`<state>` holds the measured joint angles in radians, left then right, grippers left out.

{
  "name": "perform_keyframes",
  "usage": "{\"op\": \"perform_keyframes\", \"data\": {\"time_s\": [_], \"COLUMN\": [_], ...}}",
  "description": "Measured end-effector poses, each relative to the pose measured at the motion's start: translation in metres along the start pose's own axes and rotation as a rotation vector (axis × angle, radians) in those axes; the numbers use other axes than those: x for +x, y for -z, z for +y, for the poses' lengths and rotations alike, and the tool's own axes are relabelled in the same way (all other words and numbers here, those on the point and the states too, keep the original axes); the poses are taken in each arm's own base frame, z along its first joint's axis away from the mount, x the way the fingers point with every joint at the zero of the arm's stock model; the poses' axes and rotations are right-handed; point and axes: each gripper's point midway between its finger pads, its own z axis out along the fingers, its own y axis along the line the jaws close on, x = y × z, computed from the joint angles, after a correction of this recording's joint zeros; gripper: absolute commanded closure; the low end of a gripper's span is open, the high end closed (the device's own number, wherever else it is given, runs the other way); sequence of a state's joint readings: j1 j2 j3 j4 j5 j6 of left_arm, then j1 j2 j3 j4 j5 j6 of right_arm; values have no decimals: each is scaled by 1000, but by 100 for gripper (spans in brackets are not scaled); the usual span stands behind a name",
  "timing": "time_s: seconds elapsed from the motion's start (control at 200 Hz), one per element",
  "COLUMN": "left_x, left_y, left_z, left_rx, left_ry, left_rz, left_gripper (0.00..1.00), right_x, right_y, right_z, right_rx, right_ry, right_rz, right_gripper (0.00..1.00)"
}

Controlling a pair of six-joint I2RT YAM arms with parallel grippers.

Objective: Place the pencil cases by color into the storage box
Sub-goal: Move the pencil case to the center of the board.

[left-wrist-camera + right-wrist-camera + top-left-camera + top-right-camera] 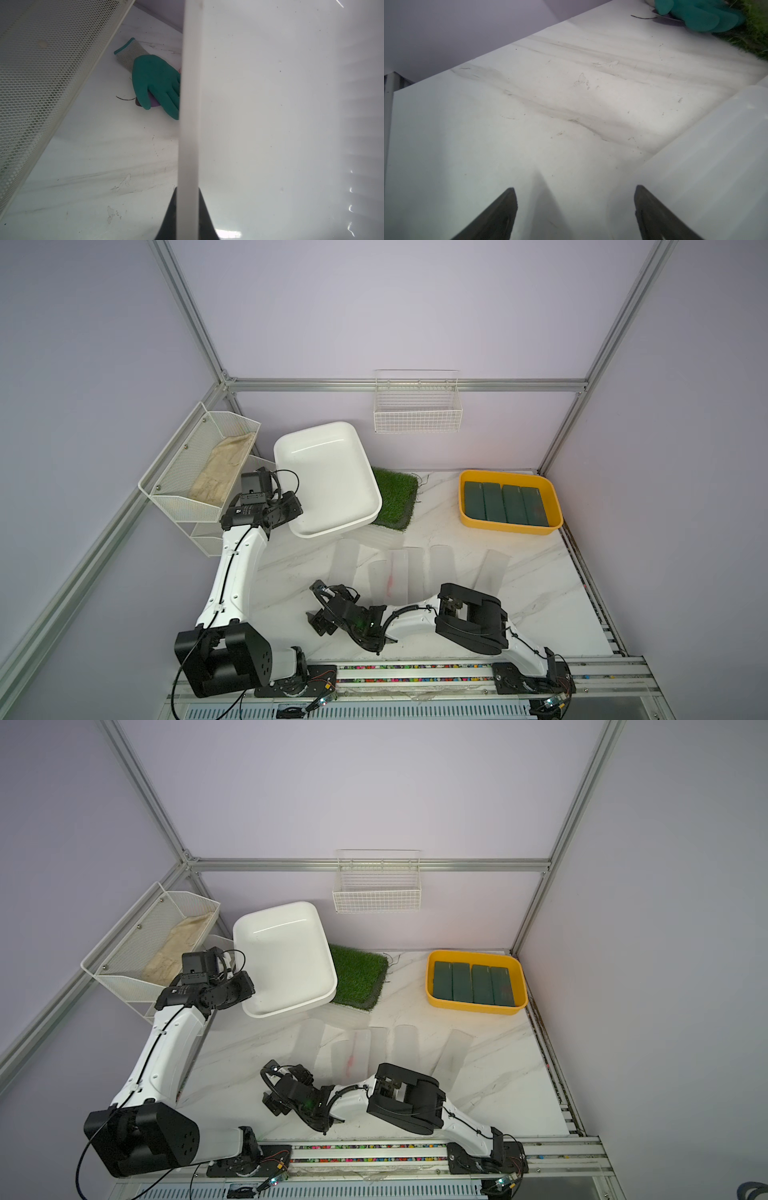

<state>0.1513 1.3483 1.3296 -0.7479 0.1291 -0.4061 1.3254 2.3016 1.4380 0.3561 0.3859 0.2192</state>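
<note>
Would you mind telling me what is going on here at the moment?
The left hand is shut on the rim of the empty white tray, holding it tilted above the table. The right hand hangs open over the table beside the frosted cases, which lie loose in a row. Four dark green cases already sit in the yellow box.

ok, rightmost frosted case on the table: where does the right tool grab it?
Across its narrow width, mid-length, from above. The frosted case lies flat and slanted, clear of the next case, so both long edges look free. The right tool is open.
</note>
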Motion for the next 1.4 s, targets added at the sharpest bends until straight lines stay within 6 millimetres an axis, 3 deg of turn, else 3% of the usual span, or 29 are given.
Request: {"op": "perform_keyframes", "data": {"time_s": [0.2,0.505,0.825,1.03,1.4], "left_x": [0,-2,-7,-8,40], "left_y": [0,0,15,26,16], "left_z": [0,0,-3,-5,15], "left_rx": [3,5,18,29,-2], "left_ry": [6,6,1,-4,7], "left_rz": [0,-7,-44,-76,2], "left_gripper": [100,100,100,100,100], "right_x": [-2,5,21,35,37], "right_y": [-3,0,55,88,131], "right_z": [-32,-104,-193,-229,-275], "right_rx": [144,382,582,660,721], "right_ry": [-44,-140,-293,-342,-484], "right_rz": [-13,-11,7,50,54], "right_gripper": [10,10,9,9,9]}}
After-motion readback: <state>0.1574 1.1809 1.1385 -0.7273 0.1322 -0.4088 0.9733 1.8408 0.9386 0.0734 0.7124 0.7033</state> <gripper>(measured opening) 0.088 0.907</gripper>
